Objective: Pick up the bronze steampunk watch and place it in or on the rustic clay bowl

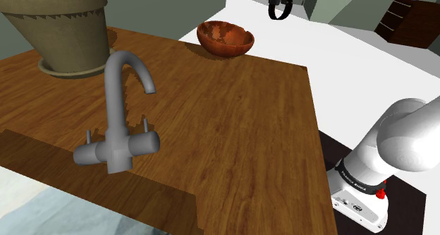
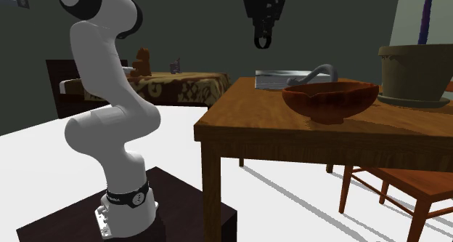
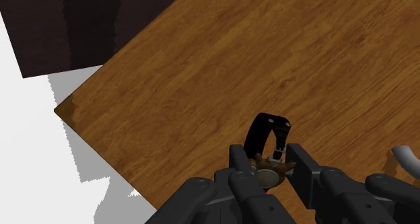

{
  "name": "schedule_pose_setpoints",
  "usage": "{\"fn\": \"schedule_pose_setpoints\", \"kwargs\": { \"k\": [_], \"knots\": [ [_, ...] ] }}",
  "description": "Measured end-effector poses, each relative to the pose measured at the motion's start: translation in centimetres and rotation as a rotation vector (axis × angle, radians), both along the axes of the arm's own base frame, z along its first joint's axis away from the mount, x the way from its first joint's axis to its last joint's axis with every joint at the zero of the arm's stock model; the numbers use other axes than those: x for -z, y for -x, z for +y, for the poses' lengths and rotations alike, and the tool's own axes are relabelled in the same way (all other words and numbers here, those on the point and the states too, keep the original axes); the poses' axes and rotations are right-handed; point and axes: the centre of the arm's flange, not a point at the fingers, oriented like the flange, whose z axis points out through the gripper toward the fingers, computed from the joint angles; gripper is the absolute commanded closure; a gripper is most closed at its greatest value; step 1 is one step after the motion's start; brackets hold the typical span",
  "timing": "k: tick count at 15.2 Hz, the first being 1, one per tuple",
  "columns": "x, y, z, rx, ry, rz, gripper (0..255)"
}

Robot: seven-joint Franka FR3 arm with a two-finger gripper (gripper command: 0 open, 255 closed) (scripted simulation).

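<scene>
My black gripper [image 3: 268, 163] is shut on the bronze steampunk watch [image 3: 270, 174]; its brassy face sits between the fingers and its black strap [image 3: 261, 132] loops out past them. In the shoulder view the gripper [image 1: 283, 2] hangs at the top edge, with the watch strap [image 1: 277, 12] dangling beyond and to the right of the reddish-brown clay bowl [image 1: 225, 37]. From the second exterior view the gripper [image 2: 262, 26] and watch [image 2: 261, 41] hover high above the wooden table's [image 2: 290, 128] near-left part, left of the bowl [image 2: 330, 102]. The bowl is upright and holds nothing.
A grey faucet [image 1: 120, 113] rises from the table [image 1: 233, 121] beside a sink [image 1: 35, 205]. A large plant pot [image 1: 60, 29] on a saucer stands left of the bowl. A wooden chair [image 2: 406, 182] is tucked under the table. The arm's dark stand [image 2: 174, 204] sits on the white floor.
</scene>
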Motion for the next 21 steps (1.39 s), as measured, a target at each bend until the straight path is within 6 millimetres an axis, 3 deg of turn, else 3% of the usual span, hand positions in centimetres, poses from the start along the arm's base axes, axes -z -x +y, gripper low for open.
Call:
{"fn": "schedule_pose_setpoints", "kwargs": {
  "k": [14,21],
  "knots": [
    [-1.1,-17.1,-4.3,-0.002,0.001,0.001,255],
    [2.4,-18.0,-4.5,0.000,0.001,0.001,255]
  ]
}}
